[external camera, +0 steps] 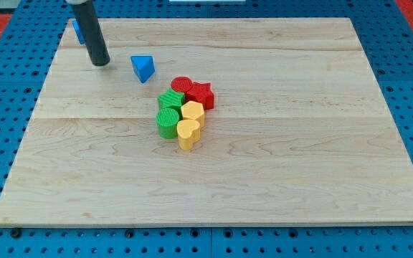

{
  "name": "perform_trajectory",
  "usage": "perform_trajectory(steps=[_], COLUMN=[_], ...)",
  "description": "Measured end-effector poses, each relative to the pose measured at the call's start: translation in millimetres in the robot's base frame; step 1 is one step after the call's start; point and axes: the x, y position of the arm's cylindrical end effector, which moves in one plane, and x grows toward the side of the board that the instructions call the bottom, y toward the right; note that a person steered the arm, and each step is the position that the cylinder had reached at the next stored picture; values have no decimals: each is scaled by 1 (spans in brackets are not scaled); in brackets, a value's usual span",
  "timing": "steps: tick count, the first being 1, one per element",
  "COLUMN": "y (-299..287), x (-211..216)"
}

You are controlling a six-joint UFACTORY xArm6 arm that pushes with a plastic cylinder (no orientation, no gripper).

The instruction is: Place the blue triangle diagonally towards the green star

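Note:
The blue triangle [143, 68] lies on the wooden board [278, 143] in the upper left part of the view. The green star [170, 100] sits below and right of it, at the upper left of a tight cluster of blocks. My tip [100, 62] rests on the board to the left of the blue triangle, a short gap apart from it. The dark rod rises from the tip toward the view's top left.
The cluster also holds a red cylinder [182, 85], a red star [200, 94], a green cylinder [167, 122], a yellow hexagon-like block [193, 112] and a yellow heart [187, 133]. Another blue block [78, 30] is partly hidden behind the rod at the top left.

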Motion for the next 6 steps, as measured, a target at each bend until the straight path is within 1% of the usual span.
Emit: perform_trajectory(steps=[1,2,3,4,5,6], y=[87,92,85,57,25,25], x=[3,33,54,38,43,57])
